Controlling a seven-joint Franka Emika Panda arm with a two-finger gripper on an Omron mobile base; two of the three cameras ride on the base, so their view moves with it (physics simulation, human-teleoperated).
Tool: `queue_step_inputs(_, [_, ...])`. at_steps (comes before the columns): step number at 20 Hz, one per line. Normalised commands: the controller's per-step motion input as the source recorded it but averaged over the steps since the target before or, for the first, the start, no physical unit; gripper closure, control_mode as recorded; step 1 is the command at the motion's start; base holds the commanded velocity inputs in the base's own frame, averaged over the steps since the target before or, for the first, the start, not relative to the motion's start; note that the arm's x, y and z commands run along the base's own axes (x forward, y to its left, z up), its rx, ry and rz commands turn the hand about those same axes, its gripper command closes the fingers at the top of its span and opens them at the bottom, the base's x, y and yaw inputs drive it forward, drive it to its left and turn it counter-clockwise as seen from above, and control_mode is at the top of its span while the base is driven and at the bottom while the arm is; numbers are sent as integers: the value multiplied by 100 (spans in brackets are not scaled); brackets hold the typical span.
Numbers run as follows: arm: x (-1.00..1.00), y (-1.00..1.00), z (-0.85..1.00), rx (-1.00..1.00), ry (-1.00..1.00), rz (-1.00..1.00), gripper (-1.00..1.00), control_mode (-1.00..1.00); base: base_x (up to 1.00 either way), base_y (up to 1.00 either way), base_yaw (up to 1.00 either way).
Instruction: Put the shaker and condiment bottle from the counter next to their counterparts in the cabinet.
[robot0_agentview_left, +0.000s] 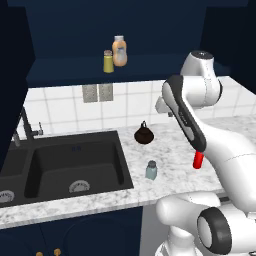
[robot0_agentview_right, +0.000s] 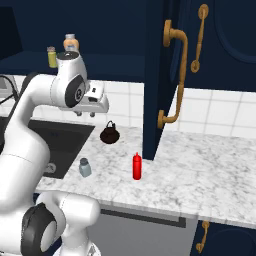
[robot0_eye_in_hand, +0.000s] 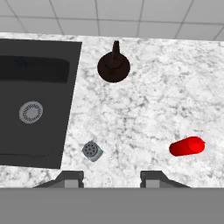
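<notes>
The small pale blue-grey shaker (robot0_agentview_left: 151, 170) (robot0_agentview_right: 85, 167) (robot0_eye_in_hand: 92, 151) stands on the marble counter (robot0_agentview_left: 165, 150) (robot0_agentview_right: 200, 165) (robot0_eye_in_hand: 144, 118), just right of the sink. To its right stands the slim red condiment bottle (robot0_agentview_right: 137, 166) (robot0_eye_in_hand: 187, 146), its lower part showing past my arm (robot0_agentview_left: 198, 159). High above them hangs my gripper (robot0_agentview_right: 85, 114) (robot0_eye_in_hand: 111, 179), pointing down, open and empty. On the shelf of the navy cabinet (robot0_agentview_left: 75, 70), the yellow-green shaker (robot0_agentview_left: 108, 61) (robot0_agentview_right: 52, 57) and the peach-orange bottle (robot0_agentview_left: 119, 51) (robot0_agentview_right: 71, 42) stand side by side.
A dark brown round vessel with a thin neck (robot0_agentview_left: 143, 134) (robot0_agentview_right: 109, 134) (robot0_eye_in_hand: 113, 66) sits near the tiled back wall. The black sink (robot0_agentview_left: 75, 165) (robot0_eye_in_hand: 30, 87) with its faucet (robot0_agentview_left: 27, 125) lies left. A navy cabinet door (robot0_agentview_right: 160, 75) with brass handles stands open, edge-on, right of the bottle.
</notes>
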Motion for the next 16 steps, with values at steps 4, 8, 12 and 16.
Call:
queue_step_inputs(4, [0,-29,0,1,-5,4,-100,-100,0,0,0])
queue_step_inputs(8, [0,-53,0,8,-11,17,-100,-100,0,0,0])
queue_step_inputs(12, [0,-32,-3,4,-9,26,-100,-100,0,0,0])
queue_step_inputs(16, [0,-17,-30,-2,-22,25,-100,-100,0,0,0])
